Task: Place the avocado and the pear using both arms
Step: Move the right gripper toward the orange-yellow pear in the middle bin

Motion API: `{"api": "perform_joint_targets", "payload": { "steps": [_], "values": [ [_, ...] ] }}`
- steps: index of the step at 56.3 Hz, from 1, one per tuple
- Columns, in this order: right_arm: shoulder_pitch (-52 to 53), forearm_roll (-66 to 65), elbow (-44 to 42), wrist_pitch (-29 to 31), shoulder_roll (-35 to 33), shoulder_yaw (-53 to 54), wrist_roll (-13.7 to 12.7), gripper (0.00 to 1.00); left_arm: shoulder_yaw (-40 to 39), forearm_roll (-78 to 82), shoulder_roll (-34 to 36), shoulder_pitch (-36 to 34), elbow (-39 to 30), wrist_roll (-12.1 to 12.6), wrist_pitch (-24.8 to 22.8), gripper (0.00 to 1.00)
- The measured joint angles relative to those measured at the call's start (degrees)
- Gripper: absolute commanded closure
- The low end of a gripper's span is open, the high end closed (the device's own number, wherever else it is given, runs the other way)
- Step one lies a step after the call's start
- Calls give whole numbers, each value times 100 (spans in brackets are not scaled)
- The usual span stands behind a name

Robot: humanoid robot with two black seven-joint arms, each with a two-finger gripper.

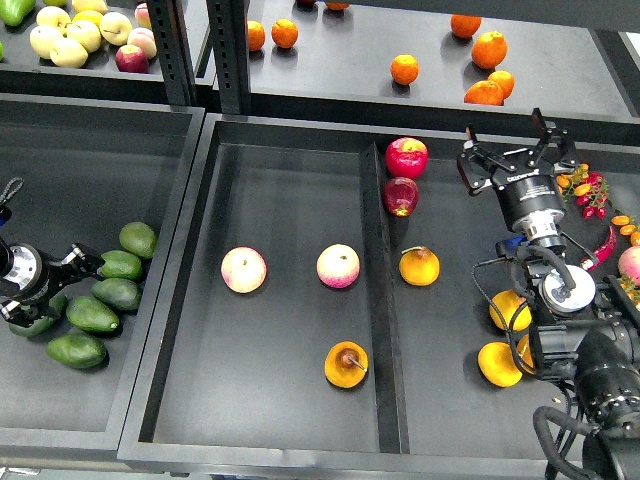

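- The nearest pear [346,364] lay in the central tray [250,420], close against the divider [380,330], dimple and stem turned up; no gripper was near it. A second pear [419,266] lay just across the divider, further back.
- Risk: with several pears in view, including those partly hidden under the right arm [570,330], the wrong one might be taken; the divider would also crowd a finger closing on the near pear.
- The left gripper [78,262] reached in low from the left edge, its prongs spread and touching or just beside the avocado cluster [95,315]; nothing was seen held.
- Risk: the avocados lay packed together, so closing there could pinch two or push neighbours aside. Which avocado was the intended one could not be told.
- The right arm rose steeply from the lower right corner, wrist extended up-tray.
- The right gripper [515,150] hung over the far right of the tray, prongs splayed and empty, well apart from both pears and just beside the red apples [404,172].
- Risk: descending there would meet bare tray, not a pear.
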Motion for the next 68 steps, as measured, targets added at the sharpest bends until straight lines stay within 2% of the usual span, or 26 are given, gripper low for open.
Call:
{"api": "perform_joint_targets", "payload": {
  "steps": [12,19,21,25,29,31,34,43,57,68],
  "values": [
    [517,-12,-429,0,-1,-254,-7,1,-206,-3,-94,16,92,0,-1,1],
    [646,-22,-396,0,0,-925,-202,1,-261,-15,-103,16,87,0,0,1],
    [707,-34,-362,0,-17,-1209,-401,1,-279,-16,-103,16,79,0,-1,1],
    [872,-61,-287,0,-179,-1843,-996,0,-322,-21,-104,16,64,0,-1,1],
    [1115,-75,-207,0,-483,-2667,-1808,1,-346,-22,-114,16,60,1,0,1],
    [1235,-78,-175,0,-602,-3059,-2061,1,-357,-23,-127,16,56,0,-1,1],
    [1404,-78,-159,0,-712,-3567,-2245,1,-375,-25,-157,16,55,0,-1,1],
    [1692,-53,-176,0,-860,-4577,-2353,1,-466,-27,-319,17,81,0,0,1],
    [1773,28,0,0,-913,-5222,-2357,1,-510,-20,-698,-26,87,0,-1,1],
    [1753,257,431,1,-1094,-6668,-2359,1,-590,-17,-868,-120,88,0,-1,1]
  ]
}}
